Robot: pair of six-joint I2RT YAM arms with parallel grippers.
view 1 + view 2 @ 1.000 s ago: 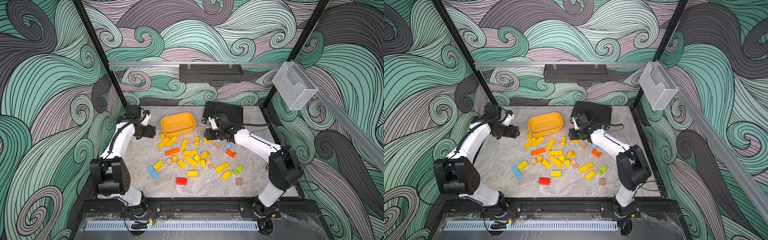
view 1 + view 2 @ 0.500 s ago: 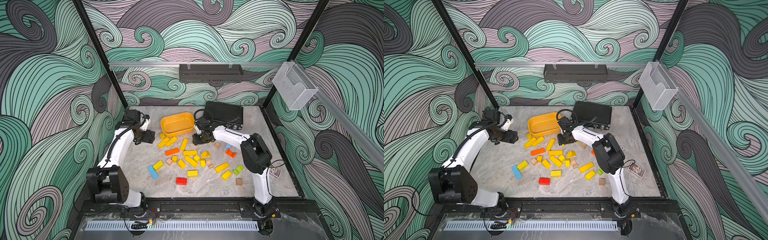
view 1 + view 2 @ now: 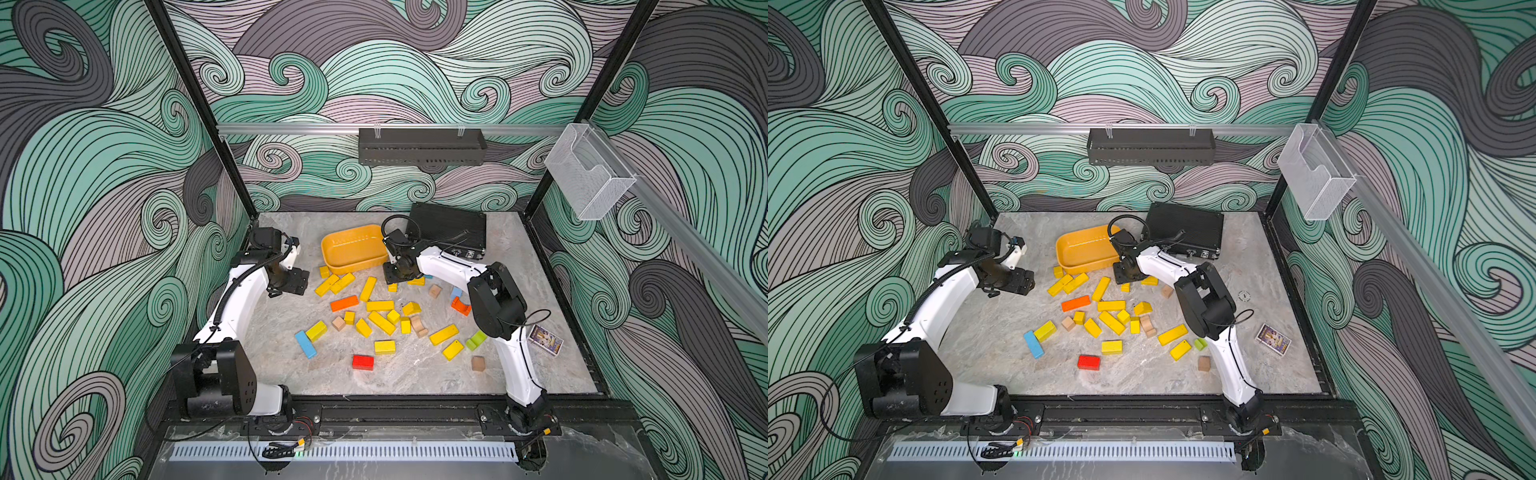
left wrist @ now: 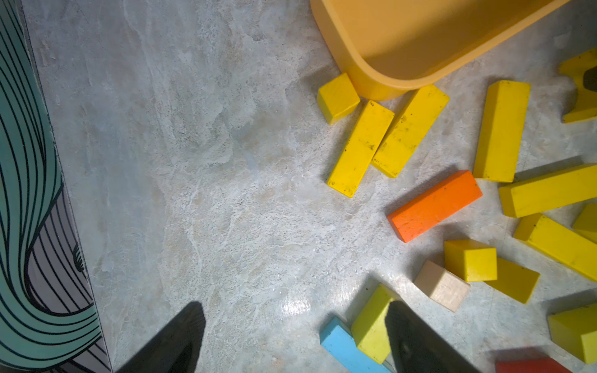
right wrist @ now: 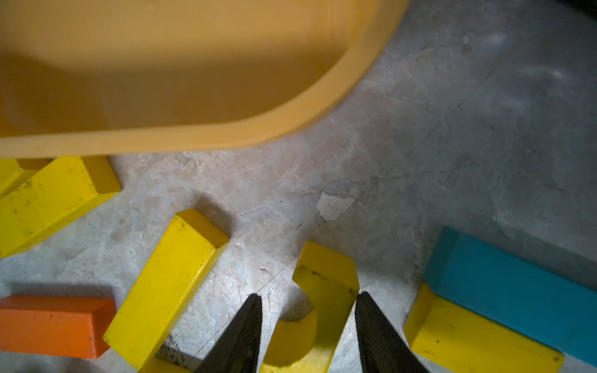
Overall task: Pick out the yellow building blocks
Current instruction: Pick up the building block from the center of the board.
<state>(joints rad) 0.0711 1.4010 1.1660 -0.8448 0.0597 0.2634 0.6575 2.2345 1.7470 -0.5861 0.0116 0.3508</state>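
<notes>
Yellow arch block (image 5: pixel 326 274), right pincer (image 5: pixel 309 294) now narrower, astride it

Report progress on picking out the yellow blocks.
Done: nothing visible; the orange-yellow tub is empty. In hand: the right gripper straddles a yellow arch block beside the tub, but a firm grip is not confirmed. The left gripper hangs open over bare table. Left: all the yellow building blocks lie scattered on the table.

I see the table (image 3: pixel 282 357) carrying scattered yellow blocks (image 3: pixel 384 346), other blocks (image 3: pixel 363 361), tub (image 3: pixel 353 266), case (image 3: pixel 449 228), card box (image 3: pixel 545 340).
</notes>
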